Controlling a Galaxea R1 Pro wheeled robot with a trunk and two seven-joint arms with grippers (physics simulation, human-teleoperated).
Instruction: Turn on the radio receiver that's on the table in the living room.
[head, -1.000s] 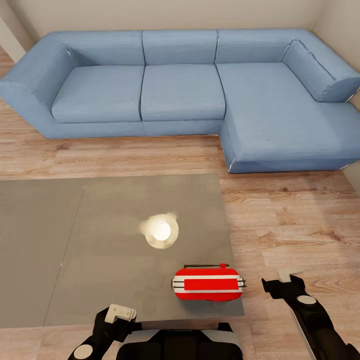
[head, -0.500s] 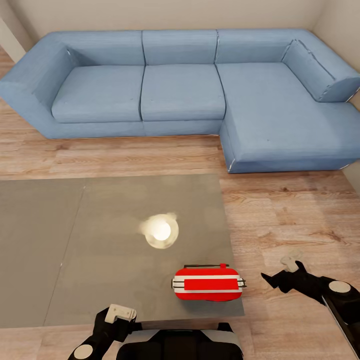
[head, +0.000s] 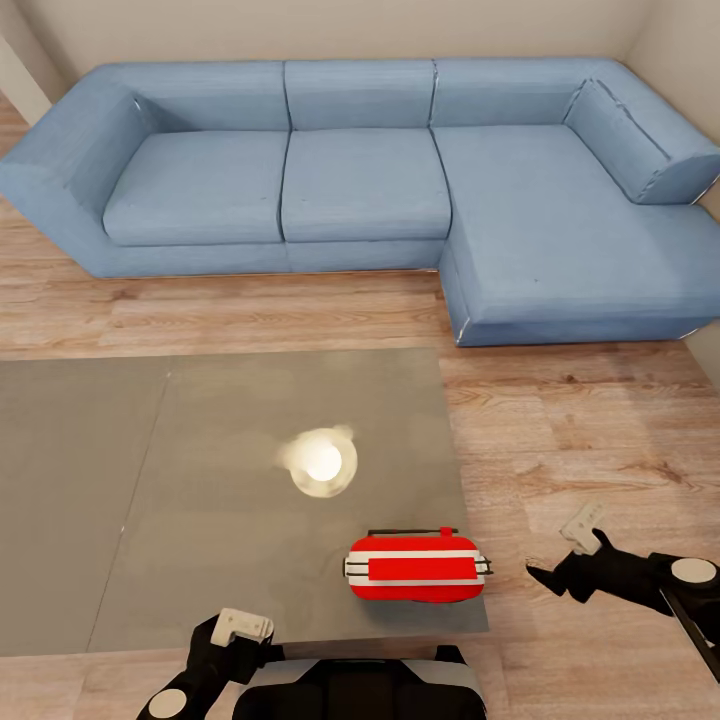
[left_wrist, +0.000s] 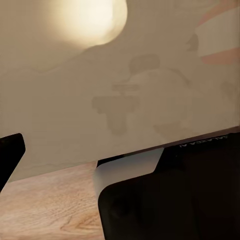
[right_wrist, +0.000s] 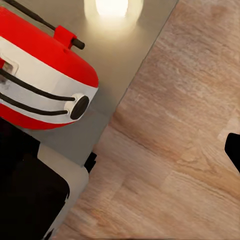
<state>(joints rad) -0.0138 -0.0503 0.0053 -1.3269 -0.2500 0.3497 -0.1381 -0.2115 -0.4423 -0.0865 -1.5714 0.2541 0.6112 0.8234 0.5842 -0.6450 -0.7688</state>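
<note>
The red radio receiver (head: 415, 567) with white trim stands on the grey table (head: 220, 520) near its front right corner, handle up. In the right wrist view the radio (right_wrist: 42, 75) shows its rounded end and a black knob. My right gripper (head: 563, 551) hovers over the wood floor just right of the table, open, fingers pointing left at the radio's end, a short gap away. My left gripper (head: 233, 632) sits low at the table's front edge, left of the radio, open and holding nothing; its dark fingers (left_wrist: 10, 155) frame the glossy table top (left_wrist: 100, 100).
A large blue L-shaped sofa (head: 380, 180) fills the back and right of the living room. Light wood floor (head: 580, 430) lies between sofa and table. A bright lamp reflection (head: 320, 462) glares on the table top. My own dark trunk (head: 360, 690) is at the bottom.
My right arm has swung out to the right and its wrist has turned, so the open gripper now points sideways at the radio. Radio and left gripper have not moved.
</note>
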